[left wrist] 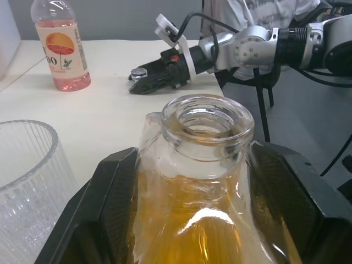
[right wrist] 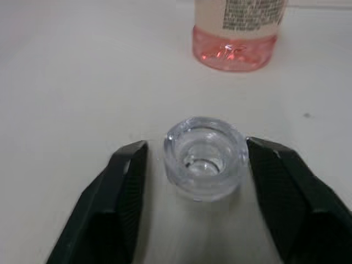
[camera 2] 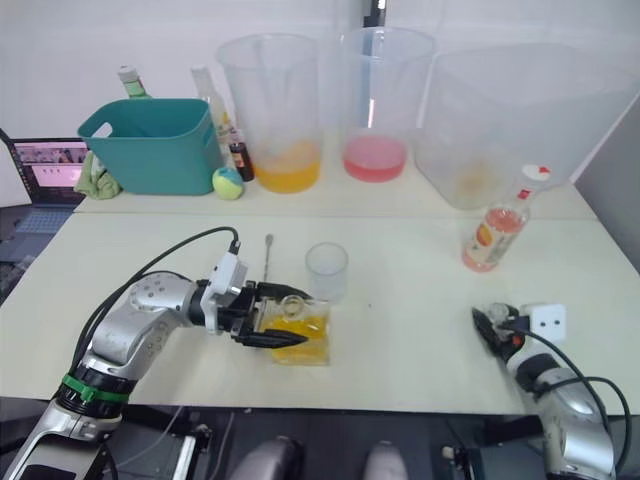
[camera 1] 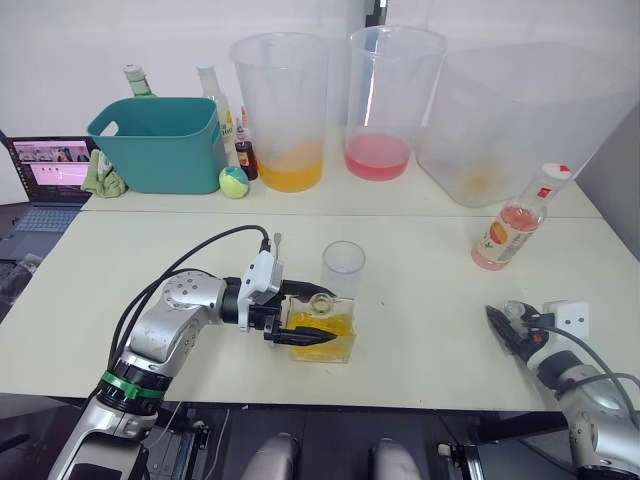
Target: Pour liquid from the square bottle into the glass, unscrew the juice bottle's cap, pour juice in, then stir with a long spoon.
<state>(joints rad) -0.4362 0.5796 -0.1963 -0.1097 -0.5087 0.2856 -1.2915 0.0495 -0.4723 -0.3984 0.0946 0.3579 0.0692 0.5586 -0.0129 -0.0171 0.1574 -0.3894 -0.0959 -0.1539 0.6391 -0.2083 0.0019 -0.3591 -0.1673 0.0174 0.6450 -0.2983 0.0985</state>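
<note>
Left gripper [camera 1: 305, 326] clamped on short faceted glass square bottle [camera 1: 325, 335] of orange liquid, lower centre of frame, neck unstoppered for pouring. Small clear ribbed glass [camera 1: 343, 267] just behind, ready. Right gripper [right wrist: 195, 165], lower right, spread wide around clear glass stopper [right wrist: 205, 157] standing on white table [camera 1: 420, 330], apparently parked there.

At 12 o'clock you see three large clear containers [camera 1: 282, 105]; one holds orange liquid, one pink. At 10 o'clock sits a teal bin [camera 1: 158, 142], a laptop [camera 1: 45, 170] left of it, and a green-yellow ball [camera 1: 234, 181] just beside.
</note>
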